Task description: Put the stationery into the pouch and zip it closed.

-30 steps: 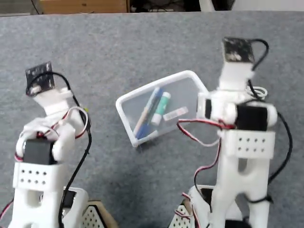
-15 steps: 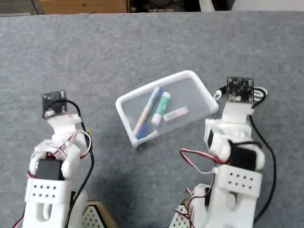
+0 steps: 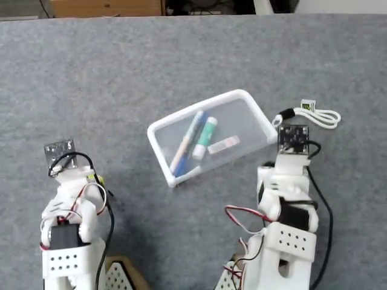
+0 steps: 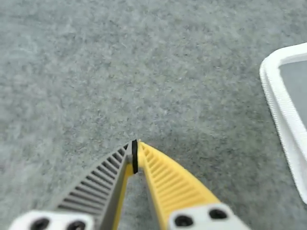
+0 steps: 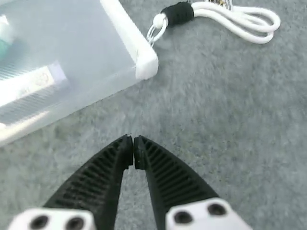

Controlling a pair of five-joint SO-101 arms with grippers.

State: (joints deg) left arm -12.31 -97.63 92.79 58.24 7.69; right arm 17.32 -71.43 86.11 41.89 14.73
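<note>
The pouch [image 3: 181, 116], translucent with a white edge, is found lying flat and askew in the middle of the grey felt table [image 3: 121, 66], between the two arms. Through its wall the stationery can be made out: a blue pen [image 3: 190, 140], a green-capped stick [image 3: 205, 136] just beside it, and a small white stick [image 3: 224, 144] nearer the right arm [image 3: 289, 193]. At the pouch's corner on that side, a dark zip pull [image 3: 284, 115] is seen, and a looped white strap [image 3: 320, 116] is trailed from it across the felt. Whether the zip is drawn fully shut cannot be told.

Over to the right gripper [image 5: 133, 151]: its black fingers are pressed tip to tip with nothing caught between them, and it is held low over bare felt near the pouch's corner [image 5: 144, 64], apart from it. The strap [image 5: 240, 17] and zip pull [image 5: 178, 13] lie beyond that corner, and the white stick [image 5: 33, 84] shows faintly through the wall.

The left gripper [image 4: 134, 154] is likewise closed on nothing, yellow finger against grey, over bare felt, with the pouch's white rim [image 4: 283, 108] off to one side. The left arm [image 3: 69, 199] is folded back, well apart from the pouch.
</note>
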